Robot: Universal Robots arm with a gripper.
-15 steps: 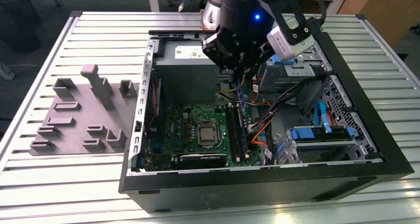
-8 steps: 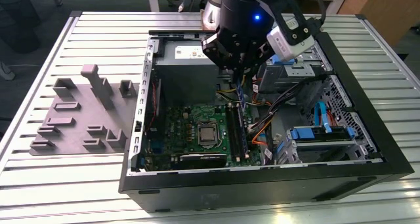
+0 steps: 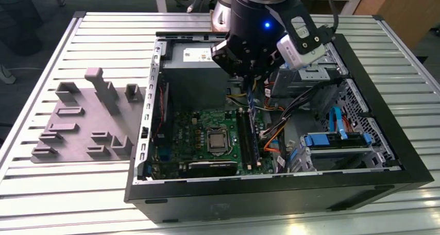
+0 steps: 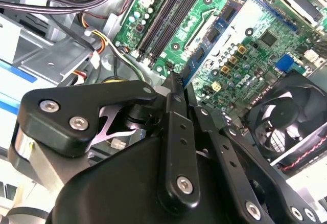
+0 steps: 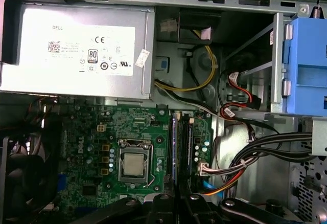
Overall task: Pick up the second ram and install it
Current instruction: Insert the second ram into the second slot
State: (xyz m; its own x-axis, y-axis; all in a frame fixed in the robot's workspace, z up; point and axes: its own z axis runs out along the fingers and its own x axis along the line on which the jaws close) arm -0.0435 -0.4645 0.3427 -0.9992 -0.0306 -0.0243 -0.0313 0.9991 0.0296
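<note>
My gripper (image 3: 252,83) hangs inside the open computer case (image 3: 385,142), above the motherboard (image 3: 196,137). Its fingers are shut on the second ram (image 3: 255,102), a thin blue-green stick held on edge and pointing down. In the second wrist view the stick's narrow edge (image 4: 177,76) pokes out between the closed black fingers (image 4: 176,121). The long black memory slots (image 3: 248,139) lie just below it and run past the gripper (image 5: 176,202) in the first wrist view, where they (image 5: 183,142) sit beside the processor socket (image 5: 134,165).
A grey plastic tray (image 3: 82,121) with raised blocks lies on the slatted table at the exterior view's left. The case holds a power supply (image 5: 76,50), cable bundles (image 5: 265,147), a blue drive caddy (image 3: 333,139) and a fan (image 4: 286,116).
</note>
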